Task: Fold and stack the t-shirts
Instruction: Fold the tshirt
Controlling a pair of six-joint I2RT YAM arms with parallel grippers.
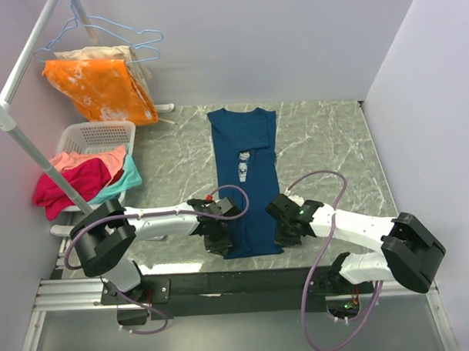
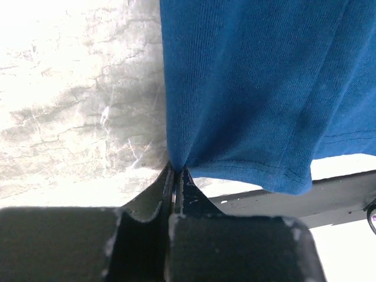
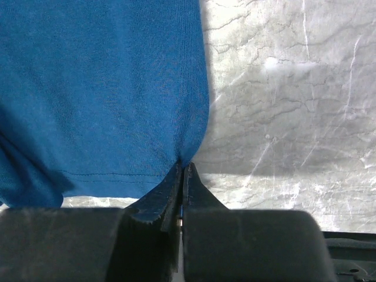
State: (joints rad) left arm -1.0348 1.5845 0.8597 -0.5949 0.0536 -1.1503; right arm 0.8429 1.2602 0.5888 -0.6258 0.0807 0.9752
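A navy blue t-shirt [image 1: 245, 175] lies as a long narrow strip down the middle of the marble table, sleeves folded in, a pale print partly showing at its centre. My left gripper [image 1: 219, 241] is shut on the shirt's near left hem corner; in the left wrist view the cloth [image 2: 258, 88] puckers into the closed tips [image 2: 175, 170]. My right gripper [image 1: 283, 234] is shut on the near right hem corner, where the blue cloth [image 3: 100, 88] is pinched at the tips [image 3: 184, 165]. More t-shirts, pink and teal [image 1: 80, 177], heap over a basket at the left.
A white laundry basket [image 1: 94, 138] stands at the table's left edge. An orange garment [image 1: 100, 88] hangs on a rack with wire hangers [image 1: 122, 33] at the back left. A white pole [image 1: 37, 155] slants across the left. White walls close the back and right.
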